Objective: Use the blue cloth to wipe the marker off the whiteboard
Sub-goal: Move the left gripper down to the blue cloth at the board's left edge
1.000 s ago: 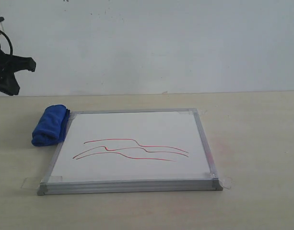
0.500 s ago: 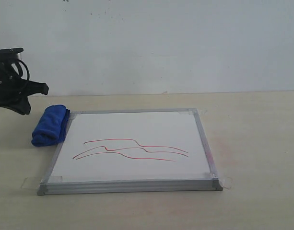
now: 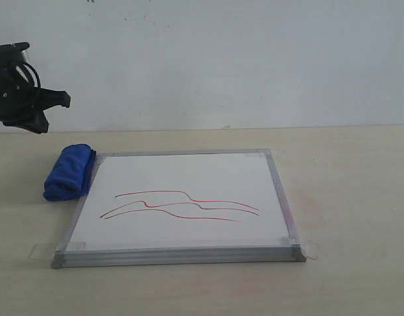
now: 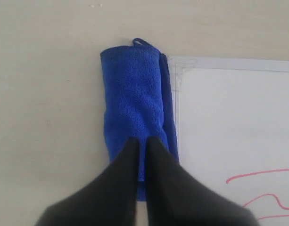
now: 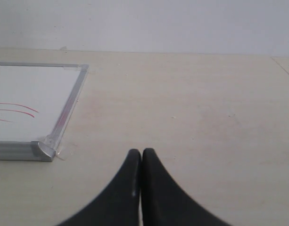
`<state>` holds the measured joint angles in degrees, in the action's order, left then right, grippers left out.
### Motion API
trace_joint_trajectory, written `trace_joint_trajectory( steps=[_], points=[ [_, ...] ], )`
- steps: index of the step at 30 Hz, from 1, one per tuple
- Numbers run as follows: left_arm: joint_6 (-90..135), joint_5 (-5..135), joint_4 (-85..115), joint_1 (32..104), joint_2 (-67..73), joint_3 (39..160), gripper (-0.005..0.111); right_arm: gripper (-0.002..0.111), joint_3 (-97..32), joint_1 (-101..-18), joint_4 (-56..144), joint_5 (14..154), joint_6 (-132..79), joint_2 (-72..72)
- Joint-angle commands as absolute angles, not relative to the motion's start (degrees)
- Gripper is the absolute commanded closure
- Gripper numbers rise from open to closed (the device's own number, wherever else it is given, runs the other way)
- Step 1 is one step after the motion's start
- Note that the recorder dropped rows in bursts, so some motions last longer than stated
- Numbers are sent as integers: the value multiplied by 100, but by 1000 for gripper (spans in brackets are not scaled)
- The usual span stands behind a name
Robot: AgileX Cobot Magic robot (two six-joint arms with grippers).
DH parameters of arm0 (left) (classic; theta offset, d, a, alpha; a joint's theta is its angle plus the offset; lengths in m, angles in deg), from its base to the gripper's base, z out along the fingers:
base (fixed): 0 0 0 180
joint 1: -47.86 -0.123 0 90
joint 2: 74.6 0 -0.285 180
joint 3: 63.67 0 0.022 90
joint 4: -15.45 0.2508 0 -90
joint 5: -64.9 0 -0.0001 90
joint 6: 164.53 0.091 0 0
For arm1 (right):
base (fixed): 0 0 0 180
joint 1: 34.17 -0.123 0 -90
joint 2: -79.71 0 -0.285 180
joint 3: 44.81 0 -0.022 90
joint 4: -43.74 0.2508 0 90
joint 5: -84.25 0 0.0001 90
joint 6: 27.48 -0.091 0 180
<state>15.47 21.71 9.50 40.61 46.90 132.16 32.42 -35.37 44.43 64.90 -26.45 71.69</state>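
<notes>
The blue cloth (image 3: 70,172) lies rolled on the table against the whiteboard's (image 3: 188,174) left frame. Red marker lines (image 3: 182,205) wave across the board's near half. My left gripper (image 3: 37,124) hangs in the air above and behind the cloth, apart from it. In the left wrist view the left gripper (image 4: 144,141) points down at the cloth (image 4: 132,99), fingers nearly together with a thin slit and nothing held; the whiteboard (image 4: 229,117) and marker (image 4: 257,175) show beside it. My right gripper (image 5: 141,151) is shut and empty over bare table, right of the board's corner (image 5: 43,150).
The pale wooden table (image 3: 346,197) stretches right of the board. Clear tape tabs (image 3: 312,250) stick out at the board's corners. A white wall (image 3: 221,59) stands behind the table.
My left arm has come in from the left edge toward the cloth, dipped, then risen a little. Cloth, board and marker lines have not moved.
</notes>
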Motion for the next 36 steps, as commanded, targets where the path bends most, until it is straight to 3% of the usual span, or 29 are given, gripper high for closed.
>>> trace_joint_trajectory(
  steps=[1,6,10,20,36],
  points=[
    [1547,1809,880,4062,4873,13653,87,108,3241,-3504,4460,6511,-2626,7193],
    [1399,1528,880,4062,5163,14096,59,108,3241,-3504,4460,6511,-2626,7193],
    [1229,1519,880,4062,5377,14248,46,108,3241,-3504,4460,6511,-2626,7193],
    [1036,944,880,4062,6214,14806,45,108,3241,-3504,4460,6511,-2626,7193],
    [1036,1333,1049,4062,6941,15134,45,108,3241,-3504,4460,6511,-2626,7193]
  ],
)
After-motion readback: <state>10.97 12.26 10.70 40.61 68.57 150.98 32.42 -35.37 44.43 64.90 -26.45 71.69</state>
